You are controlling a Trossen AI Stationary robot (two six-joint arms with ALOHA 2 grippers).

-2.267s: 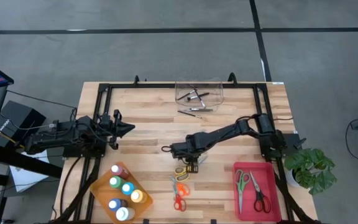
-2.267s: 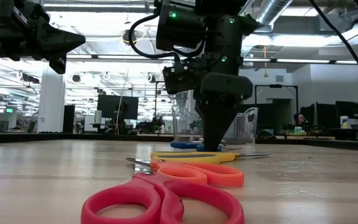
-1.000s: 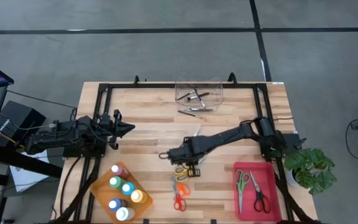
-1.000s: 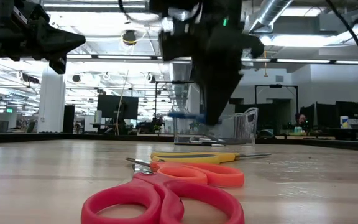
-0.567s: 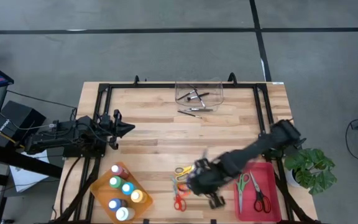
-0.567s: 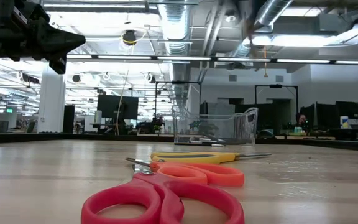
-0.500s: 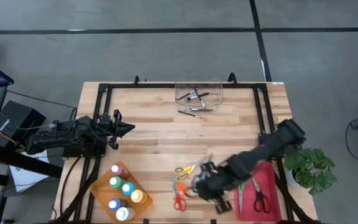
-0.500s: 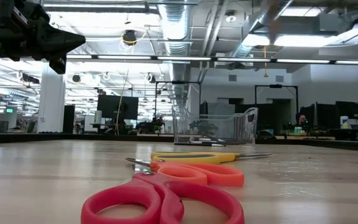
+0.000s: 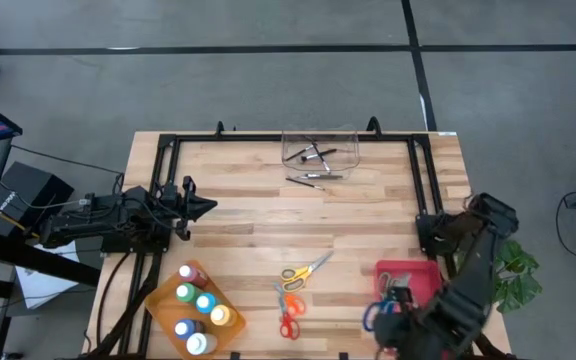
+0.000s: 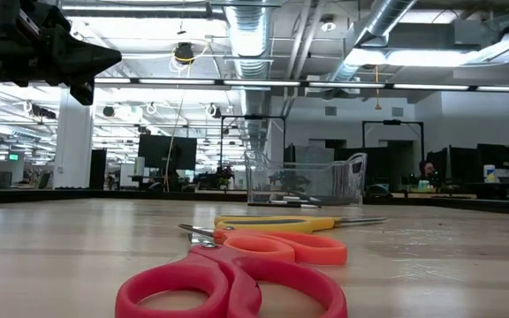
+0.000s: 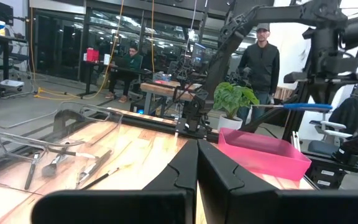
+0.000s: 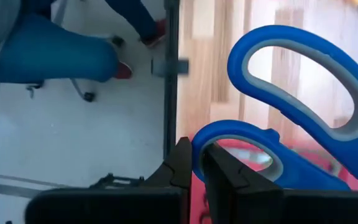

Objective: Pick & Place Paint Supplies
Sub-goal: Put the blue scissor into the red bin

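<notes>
The right gripper [image 9: 386, 318] clamps blue scissors [image 12: 303, 134], with thick looped handles lined in grey, over the pink tray [image 9: 424, 274]. The left gripper [image 9: 206, 205], jaws closed, waits at the table's left.

Blue-handled scissors [image 12: 303, 118]; pink tray [image 11: 267, 151]; yellow scissors [image 9: 305, 270]; orange scissors [image 10: 281, 246]; red scissors [image 10: 228, 287].
</notes>
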